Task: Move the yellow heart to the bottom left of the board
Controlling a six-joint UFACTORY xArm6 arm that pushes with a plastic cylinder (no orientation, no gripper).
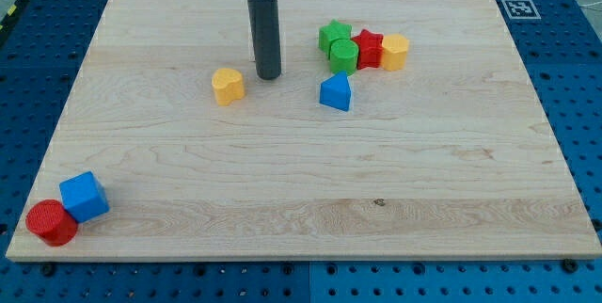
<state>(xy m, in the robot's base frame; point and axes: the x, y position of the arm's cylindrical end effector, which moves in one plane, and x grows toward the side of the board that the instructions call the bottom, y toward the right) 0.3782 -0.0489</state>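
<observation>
From the one camera I see my tip (269,76) resting on the board (282,199), just right of the yellow heart (227,87) and not touching it. There is no claw, only the rod, holding nothing. The heart sits upper middle; a red cylinder (51,223) and blue cube (84,197) occupy the bottom left corner.
</observation>
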